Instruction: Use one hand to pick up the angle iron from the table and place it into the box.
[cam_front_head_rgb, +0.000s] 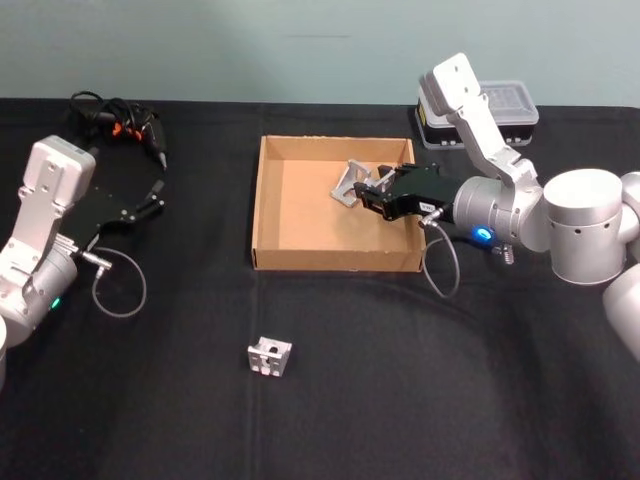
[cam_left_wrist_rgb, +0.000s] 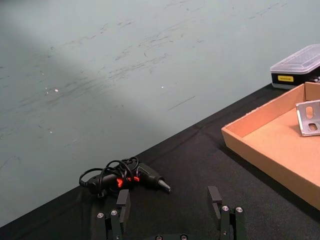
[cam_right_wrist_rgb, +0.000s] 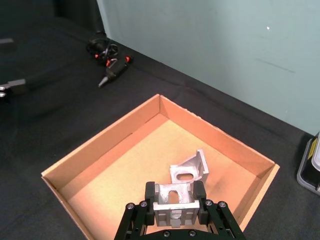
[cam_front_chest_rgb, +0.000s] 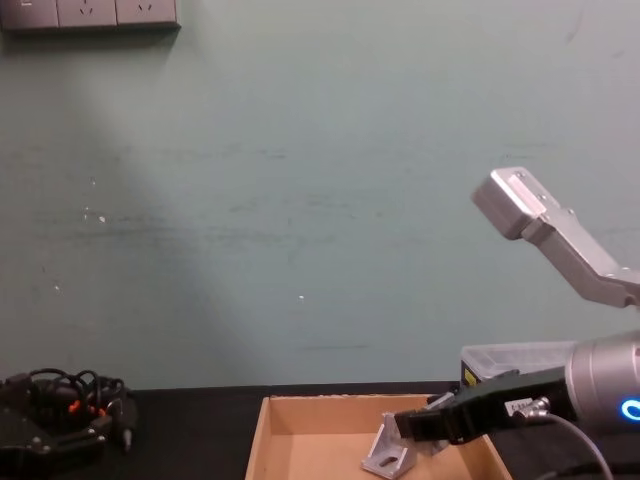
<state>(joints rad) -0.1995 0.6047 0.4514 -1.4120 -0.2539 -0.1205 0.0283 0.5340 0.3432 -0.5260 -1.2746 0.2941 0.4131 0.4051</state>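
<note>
A: Checking right gripper (cam_front_head_rgb: 372, 197): clamping the held iron (cam_right_wrist_rgb: 173, 205) by both side faces, hovering inside the box (cam_front_head_rgb: 262, 205) above the right half of the floor.

B: Confirming. Noting left gripper (cam_front_head_rgb: 152, 203) parking at far left over the table (cam_front_head_rgb: 420, 400), holding fingers wide apart, carrying nothing.

A: Requesting hazards.

B: Listing three.
- Releasing from height: risking a bounce off the stiff floor, or a landing on the second iron (cam_front_head_rgb: 347, 183) lying just left of the fingertips.
- Descending too far right: risking a clip on the low right wall and a shove to the light box.
- Opening unevenly: risking smooth metal hanging on one pad and tipping on the way down.

A: Requesting materials and shapes.

B:
- Irons: recording all as bare silvery metal, L-shaped, carrying a slotted hole in each face and a triangular gusset at the side. Judging the edges hard and the faces slippery against the pads.
- Box: recording as tan cardboard, shallow, roughly square, low-walled, matte inside. Judging it likely to slide under any sideways push.
- Table: recording as flat, black, matte.

A: Locating remaining stock.

B: Locating a third iron (cam_front_head_rgb: 269, 357) standing on the table at the near side, well apart from the near wall of the box.
</note>
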